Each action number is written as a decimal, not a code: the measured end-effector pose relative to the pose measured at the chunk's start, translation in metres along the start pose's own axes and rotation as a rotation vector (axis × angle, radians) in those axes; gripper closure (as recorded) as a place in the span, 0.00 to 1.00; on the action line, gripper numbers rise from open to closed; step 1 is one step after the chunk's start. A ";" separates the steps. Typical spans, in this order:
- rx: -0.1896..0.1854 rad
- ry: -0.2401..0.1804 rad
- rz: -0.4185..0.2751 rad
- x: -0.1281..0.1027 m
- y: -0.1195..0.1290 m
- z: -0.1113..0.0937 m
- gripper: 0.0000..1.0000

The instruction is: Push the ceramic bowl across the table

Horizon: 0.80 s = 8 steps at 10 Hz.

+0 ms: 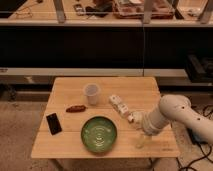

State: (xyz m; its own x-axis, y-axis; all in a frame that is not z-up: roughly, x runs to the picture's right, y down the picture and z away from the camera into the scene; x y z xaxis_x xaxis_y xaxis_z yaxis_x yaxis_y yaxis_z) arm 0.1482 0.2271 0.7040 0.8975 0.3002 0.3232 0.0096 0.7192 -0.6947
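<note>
The ceramic bowl (99, 134) is glossy green with faint rings inside and sits near the front edge of the light wooden table (65, 94), slightly left of its middle. My white arm reaches in from the right. My gripper (140, 140) hangs low over the front right part of the table, to the right of the bowl and apart from it.
A translucent white cup (91, 94) stands behind the bowl. A brown snack (76, 108) and a black phone (53, 123) lie to the left. A white packet (123, 108) lies behind the gripper. A dark counter runs behind the table.
</note>
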 end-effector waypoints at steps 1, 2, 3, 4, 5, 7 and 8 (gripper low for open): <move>0.013 -0.017 0.023 -0.017 -0.011 0.017 0.35; 0.019 -0.027 0.040 -0.024 -0.018 0.027 0.35; 0.025 -0.031 0.063 -0.029 -0.025 0.037 0.39; 0.033 -0.028 0.086 -0.033 -0.033 0.048 0.49; 0.039 -0.021 0.094 -0.035 -0.038 0.054 0.57; 0.052 -0.002 0.087 -0.035 -0.045 0.067 0.78; 0.054 0.000 0.075 -0.036 -0.045 0.072 0.88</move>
State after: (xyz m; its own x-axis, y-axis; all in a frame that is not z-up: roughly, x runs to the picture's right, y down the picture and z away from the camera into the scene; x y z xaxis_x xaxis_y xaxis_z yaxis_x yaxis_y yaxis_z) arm 0.0835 0.2293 0.7700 0.8946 0.3549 0.2717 -0.0816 0.7273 -0.6814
